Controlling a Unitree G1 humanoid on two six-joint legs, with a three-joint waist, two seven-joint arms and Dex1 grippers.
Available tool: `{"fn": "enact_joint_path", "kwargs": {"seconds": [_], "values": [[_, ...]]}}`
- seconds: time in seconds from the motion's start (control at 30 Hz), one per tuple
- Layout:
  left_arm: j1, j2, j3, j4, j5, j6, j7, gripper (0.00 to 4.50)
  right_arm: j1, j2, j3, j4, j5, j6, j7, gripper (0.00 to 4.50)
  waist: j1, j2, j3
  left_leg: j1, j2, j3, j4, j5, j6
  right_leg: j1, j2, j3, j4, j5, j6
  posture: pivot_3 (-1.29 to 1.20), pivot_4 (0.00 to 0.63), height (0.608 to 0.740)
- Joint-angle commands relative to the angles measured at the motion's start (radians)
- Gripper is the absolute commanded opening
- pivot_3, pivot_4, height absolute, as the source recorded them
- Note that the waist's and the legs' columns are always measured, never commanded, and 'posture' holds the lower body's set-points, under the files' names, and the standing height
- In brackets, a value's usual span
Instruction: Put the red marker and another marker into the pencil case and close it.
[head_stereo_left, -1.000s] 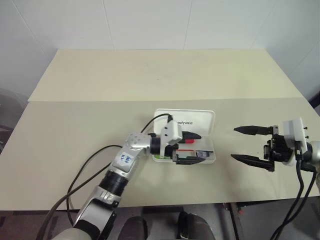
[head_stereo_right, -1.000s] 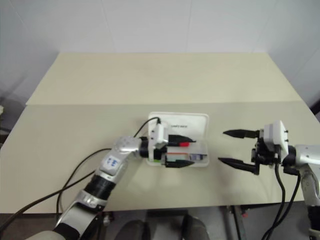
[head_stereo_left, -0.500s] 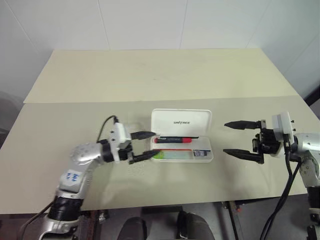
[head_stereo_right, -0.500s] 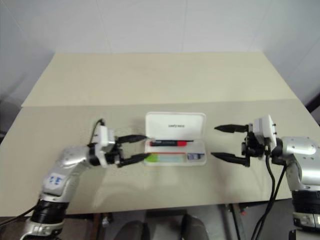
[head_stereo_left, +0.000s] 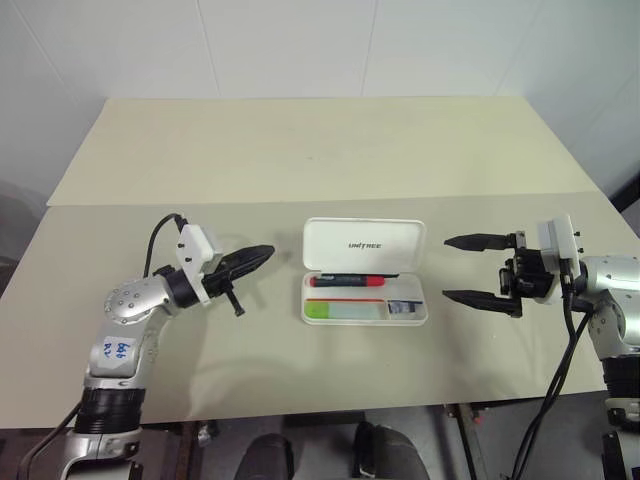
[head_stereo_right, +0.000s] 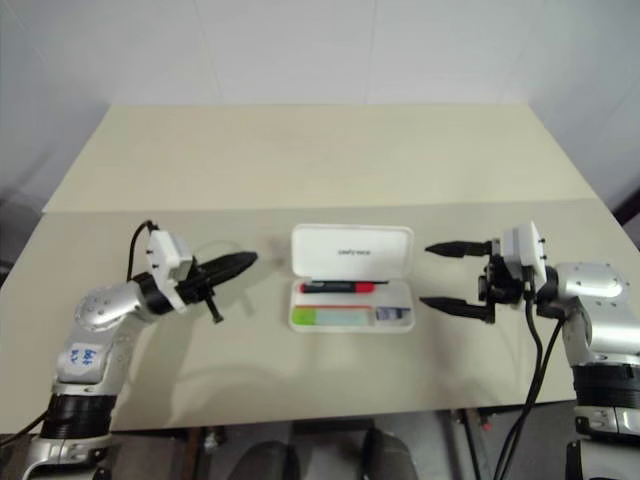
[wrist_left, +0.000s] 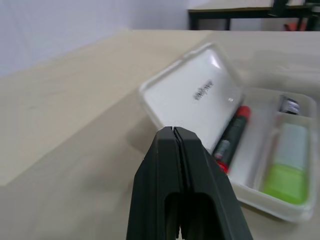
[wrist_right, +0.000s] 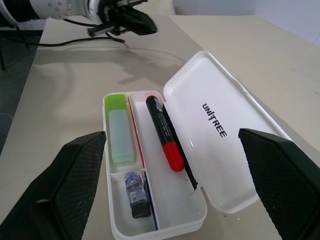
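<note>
Case: the pencil case (head_stereo_left: 364, 272) lies open mid-worktop (head_stereo_left: 300, 150), lid back.
Contents: red marker (head_stereo_left: 346, 281) and thin black marker (head_stereo_left: 345, 311) both rest inside.
Left gripper (head_stereo_left: 262, 254): has pulled away to the case's left, fingers now together, empty.
Right gripper (head_stereo_left: 462, 269): beside the case, fingers apart.
Meaning: loading looks done; only closing the lid remains.

A pale beige desk (head_stereo_left: 320, 150) spans the scene, made of two tops pushed together, with a straight seam (head_stereo_left: 300, 201) running across ahead of the fingers. Behind it rises a white wall (head_stereo_left: 300, 45) of large panels with thin joints. The light is even and soft. In the left wrist view, a dark-framed table (wrist_left: 230, 10) stands far beyond the fingers.
</note>
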Motion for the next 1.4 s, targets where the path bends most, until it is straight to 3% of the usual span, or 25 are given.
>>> {"fn": "enact_joint_path", "kwargs": {"seconds": [0.03,0.27,0.57,0.73,0.97,1.13,1.4], "values": [[-0.069,-0.028,-0.004,0.065,0.056,-0.035,0.093,0.04,-0.005,-0.012,-0.019,-0.014,0.006,-0.011,0.018,4.50,0.000,0.000,0.000,0.000,0.000,0.000,0.000,0.000,0.000,0.000,0.000,0.000,0.000,0.000,0.000,0.00,0.150,0.740],[-0.208,-0.101,-0.074,0.248,0.109,-0.055,0.131,0.04,0.002,-0.021,-0.030,-0.012,0.005,-0.016,0.018,4.50,0.001,0.000,0.000,0.000,0.000,0.001,0.000,0.000,0.000,0.000,0.000,0.000,0.000,0.000,0.000,0.00,0.150,0.740],[-0.260,-0.161,-0.133,0.259,0.027,-0.060,-0.043,0.04,0.017,-0.015,-0.028,-0.027,-0.001,-0.018,0.000,4.50,-0.001,0.000,0.000,0.000,0.000,0.001,-0.001,0.000,0.000,-0.001,0.000,-0.001,0.000,0.000,0.001,0.00,0.150,0.740],[-0.229,-0.143,-0.135,0.196,-0.010,-0.061,-0.118,0.04,0.027,-0.014,-0.031,-0.035,0.000,-0.015,-0.007,4.50,-0.001,0.000,0.000,0.000,0.000,0.001,-0.001,0.000,0.000,-0.001,0.000,-0.001,-0.001,0.000,0.001,0.00,0.150,0.740],[-0.179,-0.024,-0.241,0.109,0.034,-0.049,-0.310,0.04,0.033,-0.014,-0.034,-0.053,0.010,-0.001,-0.014,4.50,-0.001,0.000,0.000,0.000,0.000,0.002,0.000,0.000,0.000,-0.001,0.001,0.000,0.000,0.000,0.001,0.00,0.150,0.740],[-0.179,-0.005,-0.322,0.091,0.096,-0.017,-0.312,0.04,0.021,-0.019,-0.037,-0.074,0.017,0.020,-0.021,4.50,0.001,0.000,0.000,0.000,0.000,0.001,0.000,0.000,0.000,0.000,0.000,0.000,0.000,0.000,0.001,0.00,0.150,0.740],[-0.214,-0.050,-0.431,0.104,0.233,0.021,-0.229,0.04,0.022,-0.015,-0.039,-0.188,0.035,0.064,-0.062,4.50,0.002,0.000,0.000,0.000,0.000,0.001,0.000,0.000,0.000,0.000,0.001,0.000,0.000,0.000,0.001,0.00,0.150,0.740]]}}
